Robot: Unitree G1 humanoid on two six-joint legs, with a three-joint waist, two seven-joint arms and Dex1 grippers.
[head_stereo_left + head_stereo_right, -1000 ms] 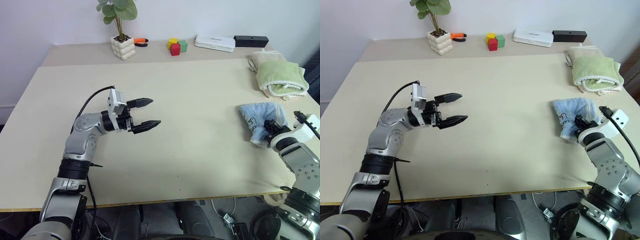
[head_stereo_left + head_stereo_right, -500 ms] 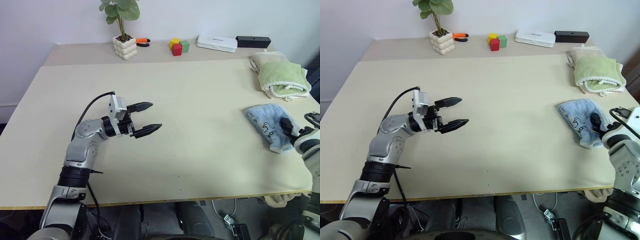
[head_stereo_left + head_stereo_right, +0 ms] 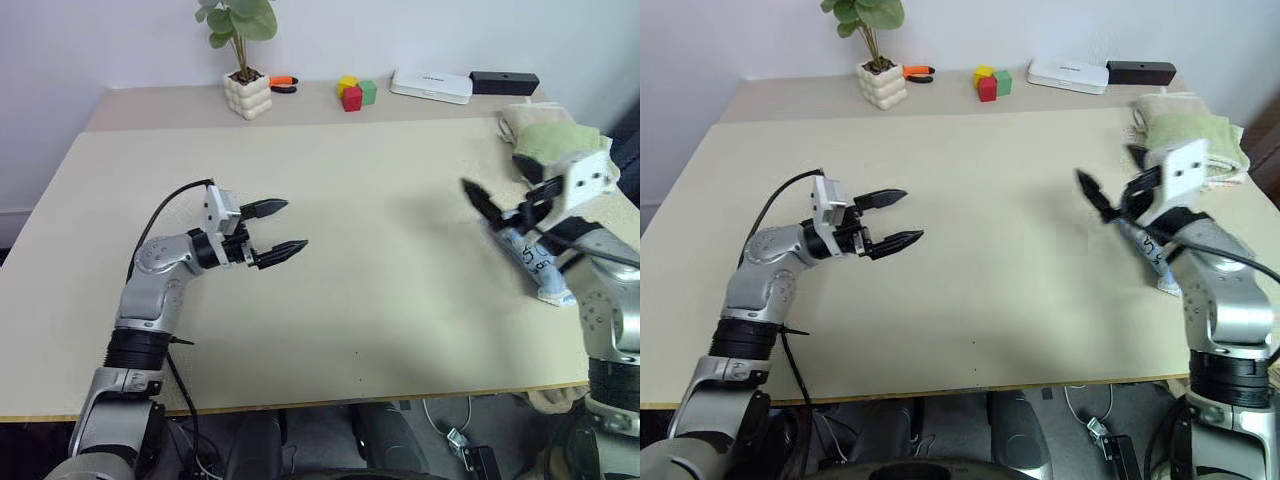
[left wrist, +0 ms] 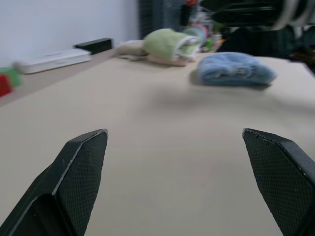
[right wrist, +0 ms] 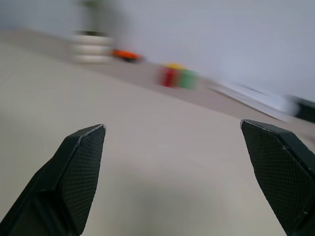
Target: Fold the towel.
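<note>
The light blue towel point(image 3: 533, 262) lies bunched near the table's right edge, partly hidden behind my right arm; the left wrist view shows the towel point(image 4: 235, 69) as a low heap. My right gripper point(image 3: 500, 196) hangs open and empty above the table, just left of the towel and pointing left. Well to the left, over the bare tabletop, my left gripper point(image 3: 293, 225) is open and empty and points right. The wrist views show the left gripper point(image 4: 173, 132) and right gripper point(image 5: 172, 125) with fingers spread wide.
A folded green towel point(image 3: 560, 146) rests on a beige one at the back right. Along the far edge stand a potted plant point(image 3: 246, 95), an orange-handled tool point(image 3: 283, 82), coloured blocks point(image 3: 354, 92), a white box point(image 3: 430, 86) and a black box point(image 3: 504, 82).
My right gripper opened and let go of the towel, then rose and swung left, off the cloth. The towel stays on the table. My left gripper drifted slightly left.
</note>
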